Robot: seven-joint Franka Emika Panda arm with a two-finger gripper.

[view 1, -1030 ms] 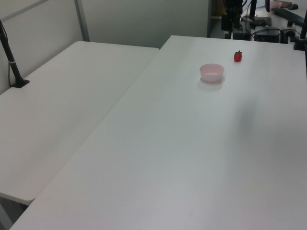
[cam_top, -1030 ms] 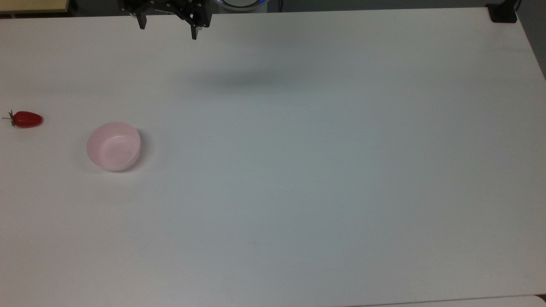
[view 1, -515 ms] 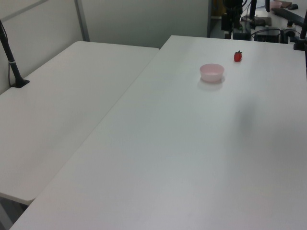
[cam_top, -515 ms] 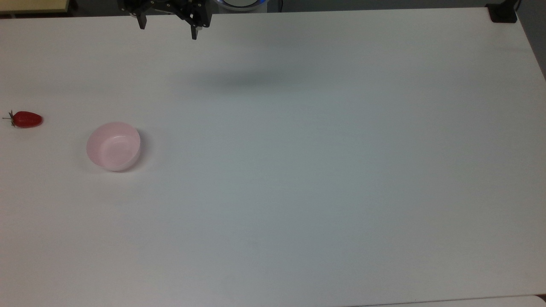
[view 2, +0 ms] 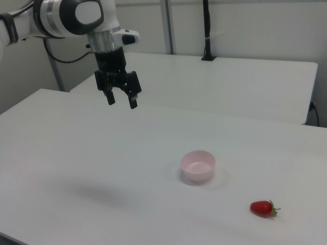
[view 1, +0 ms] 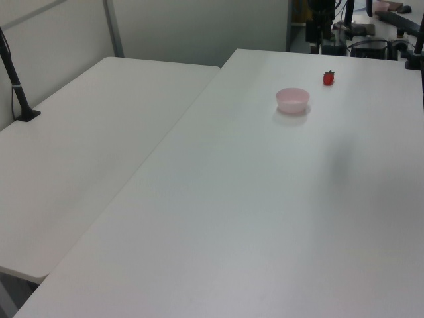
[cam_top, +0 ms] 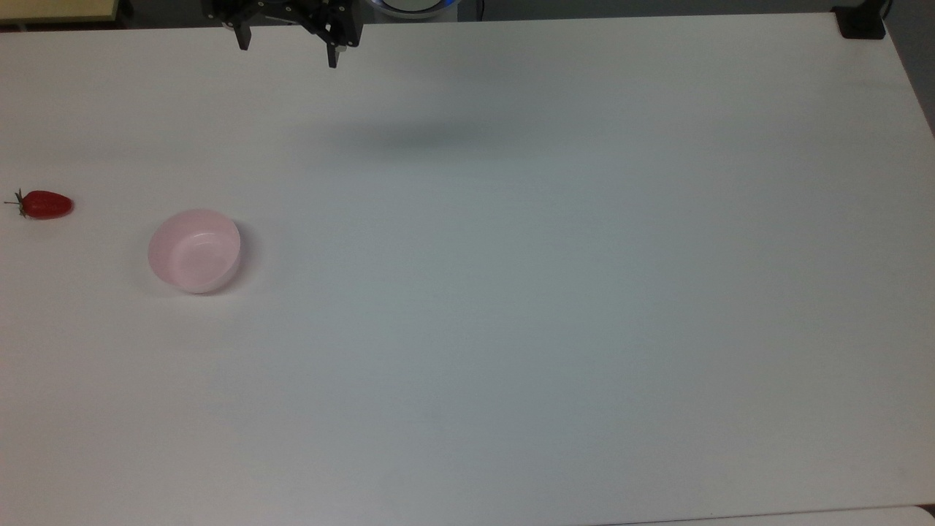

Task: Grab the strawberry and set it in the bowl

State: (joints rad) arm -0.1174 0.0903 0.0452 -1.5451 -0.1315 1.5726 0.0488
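The white counter [cam_top: 511,292] looks the same as a second ago: my gripper [view 2: 121,99] has not moved, fingers spread apart and empty, high above and well away from the bowl [cam_top: 194,250]. The strawberry [cam_top: 44,204] lies on the counter near the bowl, on the top view's left of it, so my reach hasn't started.

- A large white table [view 1: 252,199] fills the foreground, its top matte and evenly lit.
- A second white table [view 1: 86,139] stands edge to edge with it, on the left view's left.
- A dark post [view 1: 14,83] rises from a base on that second table.
- Pale partition walls [view 1: 192,26] close the room behind.
- Dark equipment, perhaps stands or cables, clutters the left view's top right corner [view 1: 371,40].
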